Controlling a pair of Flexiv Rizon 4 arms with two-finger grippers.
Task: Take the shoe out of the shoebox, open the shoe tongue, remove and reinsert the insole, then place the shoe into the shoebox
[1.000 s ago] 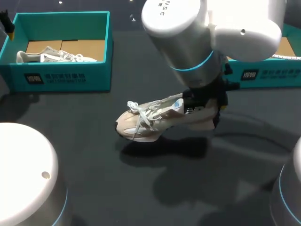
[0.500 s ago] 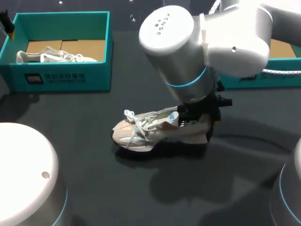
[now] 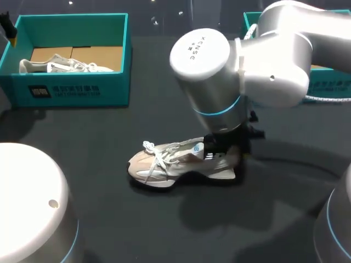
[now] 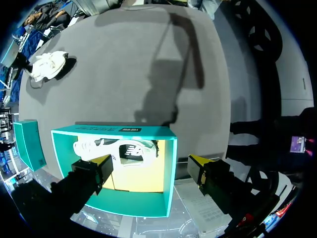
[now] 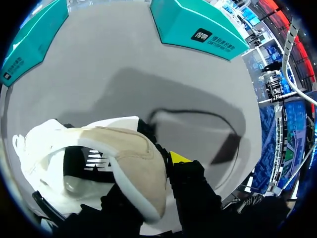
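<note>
Shoe (image 3: 164, 161) is held sole-down just above mid-table; your right gripper (image 3: 226, 147) pinches its heel, your left gripper (image 4: 149, 163) hangs wide open.

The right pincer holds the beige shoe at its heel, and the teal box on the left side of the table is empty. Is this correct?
Not quite. The teal box is not empty: a pale shoe lies in it, as the head view shows. The rest holds: the right pincer holds the beige shoe at its heel.

We log dim overhead light on the dark table (image 3: 82, 181). Soft shadows lie under the shoe (image 3: 175, 161) and right arm (image 3: 263, 60); its white casing glares.
</note>
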